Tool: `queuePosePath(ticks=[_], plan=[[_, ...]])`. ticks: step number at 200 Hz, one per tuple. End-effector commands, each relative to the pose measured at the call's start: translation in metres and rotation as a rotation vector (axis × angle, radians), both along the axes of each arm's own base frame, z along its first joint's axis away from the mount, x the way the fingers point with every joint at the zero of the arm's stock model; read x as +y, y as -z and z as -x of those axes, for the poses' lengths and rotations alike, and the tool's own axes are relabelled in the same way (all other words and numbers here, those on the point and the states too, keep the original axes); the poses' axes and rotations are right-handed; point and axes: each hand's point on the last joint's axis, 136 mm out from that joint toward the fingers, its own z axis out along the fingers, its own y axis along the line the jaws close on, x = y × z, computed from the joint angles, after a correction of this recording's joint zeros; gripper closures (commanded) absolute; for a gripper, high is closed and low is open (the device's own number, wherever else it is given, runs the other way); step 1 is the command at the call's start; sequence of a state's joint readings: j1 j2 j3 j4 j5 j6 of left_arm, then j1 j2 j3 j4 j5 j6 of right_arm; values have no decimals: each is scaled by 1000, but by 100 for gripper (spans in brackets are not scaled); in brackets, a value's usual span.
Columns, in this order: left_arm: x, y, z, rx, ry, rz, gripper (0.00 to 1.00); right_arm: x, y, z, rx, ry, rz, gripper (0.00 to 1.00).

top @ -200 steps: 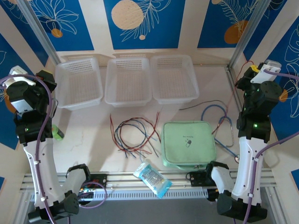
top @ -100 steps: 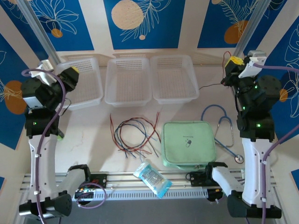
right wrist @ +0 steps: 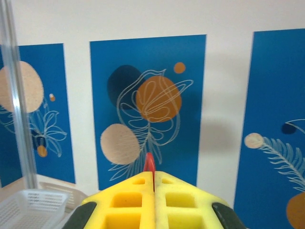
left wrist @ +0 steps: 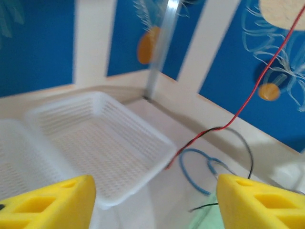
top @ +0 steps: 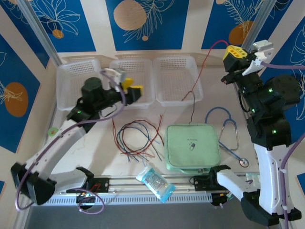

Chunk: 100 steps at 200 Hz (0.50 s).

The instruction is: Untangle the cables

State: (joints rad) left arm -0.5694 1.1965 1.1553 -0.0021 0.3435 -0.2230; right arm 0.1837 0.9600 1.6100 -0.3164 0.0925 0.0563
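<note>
High on the right, the right claw (top: 237, 51) is pinched shut on one red wire (top: 199, 72), which still has a black wire twisted around its lower part. Left claw (top: 134, 90) hovers open and empty. The remaining cables (top: 138, 138) lie looped together on the table (top: 90, 138), so most of the untangling looks undone.

From above, I see bright, even light on the pale counter (top: 100, 143). Shadows are soft and faint. The colours look strong, and that picture is sharp except for my moving left arm and claw. My left wrist picture is smeared all over; the basket (left wrist: 95, 138) and the left pincer (left wrist: 155, 202) look fuzzy. My right wrist picture shows the wall (right wrist: 147, 95) clear, but the right pincer (right wrist: 153, 191) and the red cable (right wrist: 149, 163) in it are soft.
</note>
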Motion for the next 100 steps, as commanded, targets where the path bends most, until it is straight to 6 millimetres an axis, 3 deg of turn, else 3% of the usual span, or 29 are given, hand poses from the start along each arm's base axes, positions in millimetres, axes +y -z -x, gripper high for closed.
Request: queuePosePath(ticks=[1, 19, 41, 100], plan=[[-48, -13, 12, -102, 117, -23, 29, 6, -4, 3, -3, -17, -20, 100], [-82, -4, 20, -64, 200, -21, 27, 15, -3, 5, -1, -47, -24, 100], [-106, 4, 27, -5, 241, 6, 26, 21, -5, 6, -10, -65, -27, 100], [-142, 23, 28, 236, 300, 127, 27, 41, -12, 3, -40, -100, 3, 100]])
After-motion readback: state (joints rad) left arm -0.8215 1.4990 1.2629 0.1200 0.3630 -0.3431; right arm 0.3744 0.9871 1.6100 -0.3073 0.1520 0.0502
